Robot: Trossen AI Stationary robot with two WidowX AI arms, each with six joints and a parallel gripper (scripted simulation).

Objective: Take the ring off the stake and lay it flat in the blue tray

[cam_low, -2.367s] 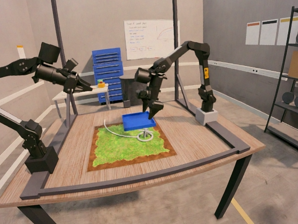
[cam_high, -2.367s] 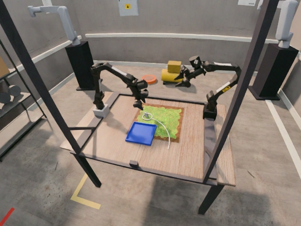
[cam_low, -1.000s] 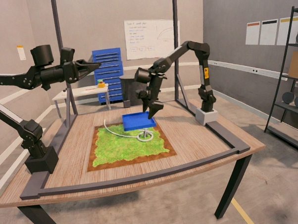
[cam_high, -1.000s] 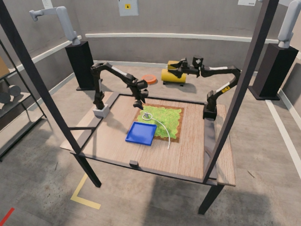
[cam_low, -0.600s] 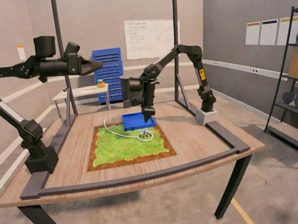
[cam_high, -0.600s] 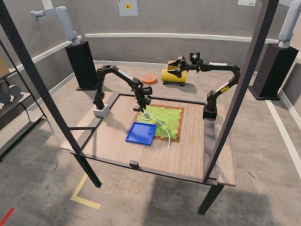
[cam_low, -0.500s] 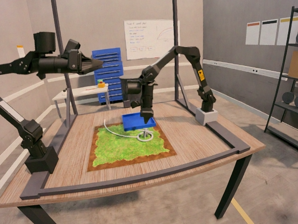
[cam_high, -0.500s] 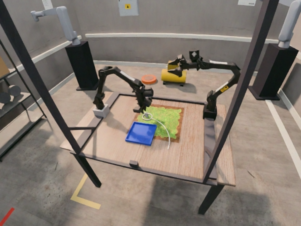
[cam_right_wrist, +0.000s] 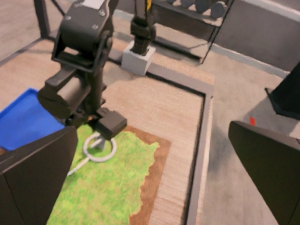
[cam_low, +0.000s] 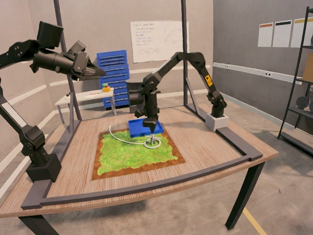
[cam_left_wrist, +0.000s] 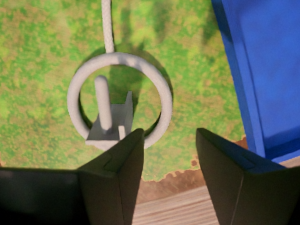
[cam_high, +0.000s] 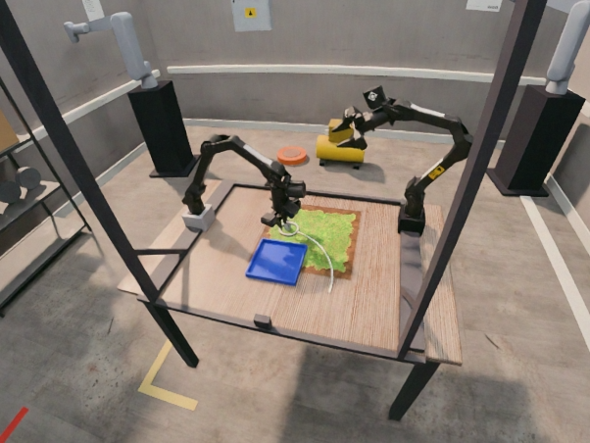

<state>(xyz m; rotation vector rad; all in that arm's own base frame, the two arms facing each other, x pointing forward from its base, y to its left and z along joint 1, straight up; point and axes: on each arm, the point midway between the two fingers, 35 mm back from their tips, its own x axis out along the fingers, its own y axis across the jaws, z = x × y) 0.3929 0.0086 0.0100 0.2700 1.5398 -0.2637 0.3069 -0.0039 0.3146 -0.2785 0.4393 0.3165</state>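
A white ring (cam_left_wrist: 120,99) lies around a short white stake (cam_left_wrist: 101,106) on the green mat (cam_high: 325,235), with a white rope (cam_high: 320,250) trailing from it. It also shows in the top and exterior views (cam_high: 290,228) (cam_low: 152,143) and the right wrist view (cam_right_wrist: 99,149). The blue tray (cam_high: 277,261) (cam_low: 145,127) (cam_left_wrist: 265,74) sits partly on the mat, empty. My left gripper (cam_high: 276,222) (cam_low: 151,129) (cam_left_wrist: 169,135) hangs just above the ring, fingers partly apart, straddling the rim's near edge without gripping it. My right gripper (cam_high: 350,134) (cam_low: 100,71) (cam_right_wrist: 154,130) is open and empty, high above the table.
Dark frame posts (cam_high: 470,181) stand at the table corners and a raised dark rail (cam_low: 234,141) runs along the table edges. A yellow machine (cam_high: 340,147) and an orange disc (cam_high: 292,155) sit on the floor behind the table.
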